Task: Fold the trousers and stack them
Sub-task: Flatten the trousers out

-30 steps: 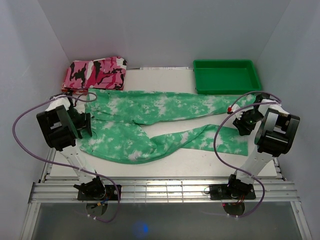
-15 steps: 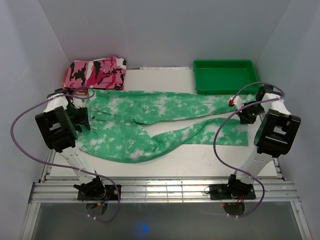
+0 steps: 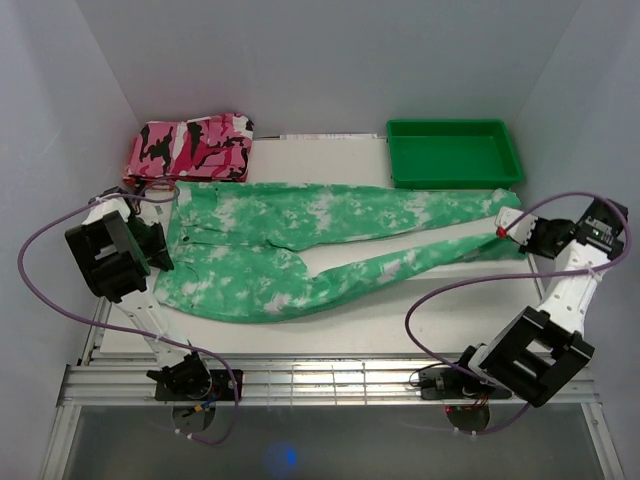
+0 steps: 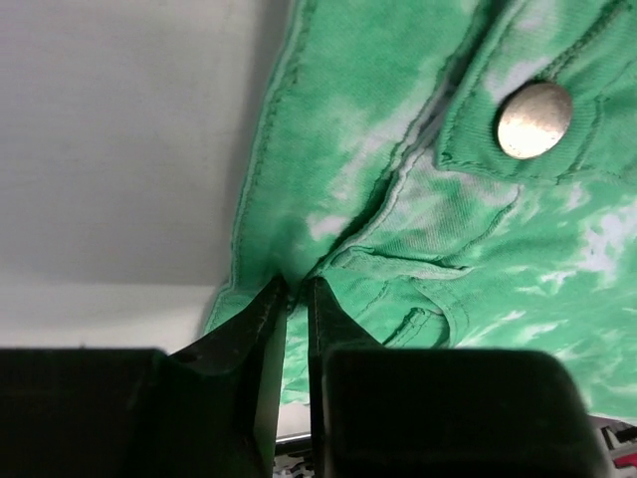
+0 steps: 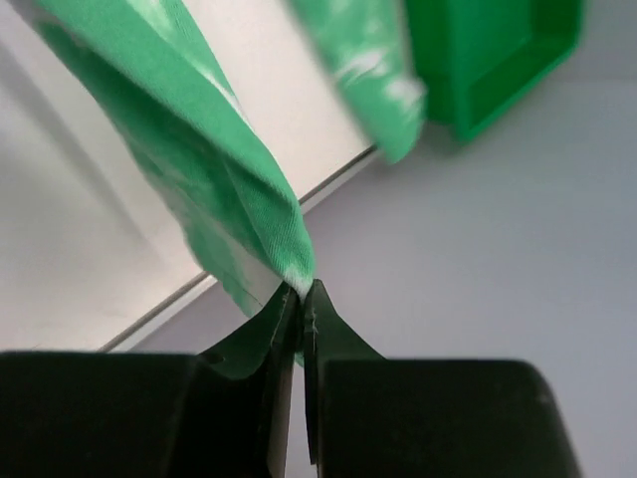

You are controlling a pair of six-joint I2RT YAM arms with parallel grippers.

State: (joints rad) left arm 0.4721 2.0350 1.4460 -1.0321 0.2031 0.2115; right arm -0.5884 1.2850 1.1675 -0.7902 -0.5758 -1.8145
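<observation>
While the trousers (image 3: 300,235) lie spread across the middle of the table, waist at the left edge and legs running toward the right edge, both claws have hold of cloth. The left gripper (image 4: 297,291) has its jaws nearly together, pinching the waistband edge near the metal button (image 4: 534,119). The right gripper (image 5: 302,291) is closed tight on the near leg's cuff, raised off the table at its right edge, near the green tray (image 3: 450,155) in the far right corner. The step is probably straightening the trousers out flat. Done well, both pinches are firm, the cloth is drawn gently taut, and hems and seams lie straight before release.
</observation>
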